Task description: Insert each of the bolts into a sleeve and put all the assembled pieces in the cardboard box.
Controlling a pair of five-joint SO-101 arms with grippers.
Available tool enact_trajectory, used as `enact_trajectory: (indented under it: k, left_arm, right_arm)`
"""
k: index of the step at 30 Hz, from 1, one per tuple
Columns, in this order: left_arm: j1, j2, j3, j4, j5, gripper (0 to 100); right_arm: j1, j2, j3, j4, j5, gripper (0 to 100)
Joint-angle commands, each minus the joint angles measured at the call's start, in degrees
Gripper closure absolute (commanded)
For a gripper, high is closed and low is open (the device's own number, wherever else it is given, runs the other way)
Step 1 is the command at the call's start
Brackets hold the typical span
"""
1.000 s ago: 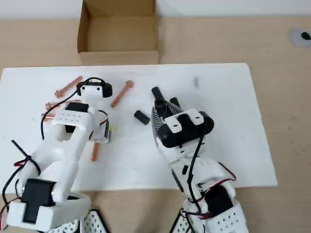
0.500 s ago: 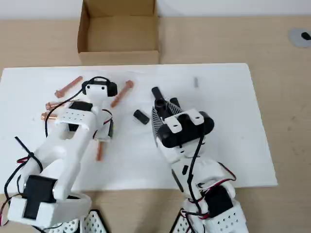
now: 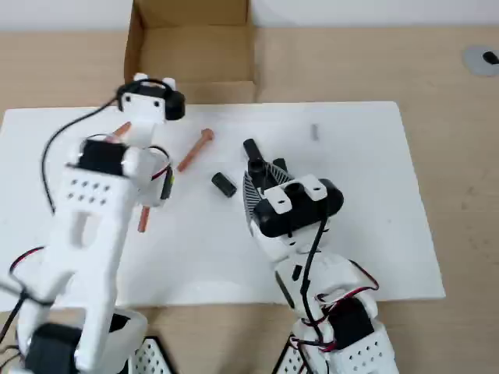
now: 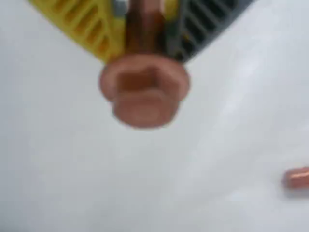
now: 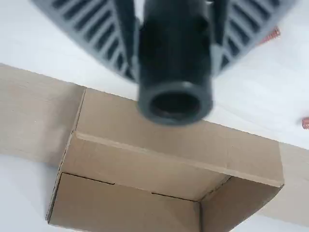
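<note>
Step in hand, I'd judge: insertion. The left gripper (image 4: 144,34) grasps a copper-coloured flanged bolt (image 4: 144,92); the right gripper (image 5: 175,72) grasps a black tubular sleeve (image 5: 174,53), both short of the open brown cardboard box (image 3: 134,47). Next req.: align bolt tip w/ sleeve bore.

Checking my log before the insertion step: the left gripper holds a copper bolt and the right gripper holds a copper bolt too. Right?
Not quite. The left gripper does hold a copper bolt, but the right gripper holds a black sleeve, not a bolt; the right wrist view shows it.
</note>
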Motion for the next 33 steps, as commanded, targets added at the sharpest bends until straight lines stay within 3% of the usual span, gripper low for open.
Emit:
enact_trajectory:
  k: [1, 8, 12, 20, 25, 33]
  left_arm:
    - [-0.09, -8.13, -6.95, 1.85, 3.25, 99]
    - [1.58, -34.33, -12.22, -1.23, 11.96, 99]
    - [5.45, -50.07, -0.09, -7.38, 12.04, 99]
    - [5.71, -79.16, 29.27, -17.58, 7.65, 99]
    - [5.63, -78.64, 37.19, -22.59, 7.12, 99]
    - [3.43, -79.16, 45.80, -43.69, 7.38, 99]
  right_arm:
    - [0.31, -6.55, -4.35, 0.00, 0.18, 98.9]
    - [0.31, -6.55, -4.35, -4.40, 0.18, 98.9]
    - [-0.75, -6.55, -4.00, -10.20, -1.41, 98.9]
    - [-12.62, -7.34, 0.48, -9.41, -1.85, 98.9]
    - [-20.00, -10.59, 7.16, -9.67, -1.41, 98.9]
    - [-22.29, -9.54, 9.45, -14.42, 1.85, 98.9]
